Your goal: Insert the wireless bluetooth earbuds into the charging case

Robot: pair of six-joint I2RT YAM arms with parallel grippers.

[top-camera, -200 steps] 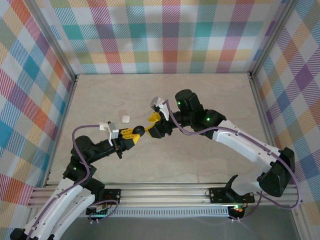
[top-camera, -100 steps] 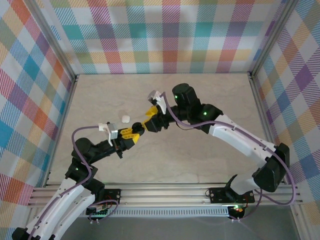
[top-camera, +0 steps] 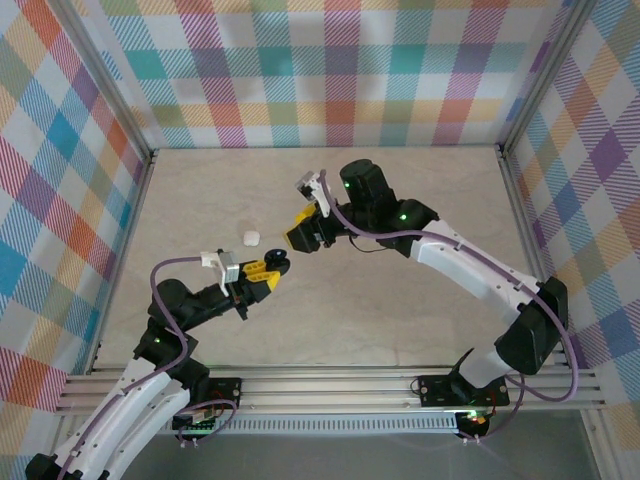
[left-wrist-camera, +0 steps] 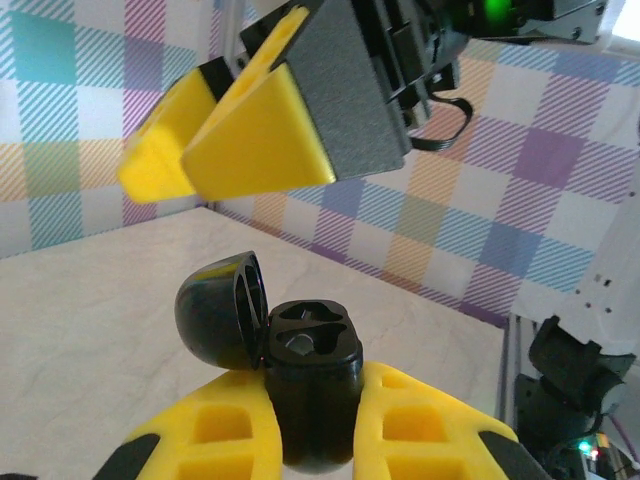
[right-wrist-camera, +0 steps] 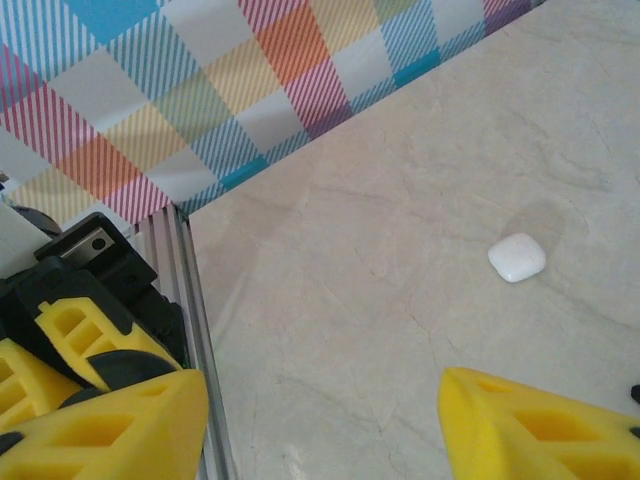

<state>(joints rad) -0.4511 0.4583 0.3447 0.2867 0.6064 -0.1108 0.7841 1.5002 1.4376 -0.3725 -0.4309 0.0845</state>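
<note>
Broadly, the pale marbled surface (top-camera: 400, 300) takes up the floor of the plaid-walled cell, and both arms reach in over its middle. The right arm (top-camera: 470, 275) bends in from the right side, and the left arm (top-camera: 190, 305) rises from the near left.

The right gripper (top-camera: 298, 235) hangs above the surface with its yellow jaws apart and nothing between them. In its wrist view its fingers (right-wrist-camera: 540, 425) frame the surface. From the left wrist view, the right gripper (left-wrist-camera: 230, 130) sits up and to the left of the left gripper's fingertips, close by but not touching.

The left gripper (top-camera: 272, 267) is clamped on a black charging case (left-wrist-camera: 310, 380), which stands upright between its yellow fingers (left-wrist-camera: 420, 420). The case's hinged lid (left-wrist-camera: 220, 310) is swung open to the left, baring two wells. They look dark, and I cannot tell whether an earbud sits in either. In the top view the black charging case (top-camera: 283, 263) lies just below the right gripper's tips.

A small closed white case (top-camera: 251, 237) rests on the surface just beyond the left gripper and to the left of the right gripper. In the right wrist view the white case (right-wrist-camera: 517, 257) lies ahead of the right-hand finger.
</note>
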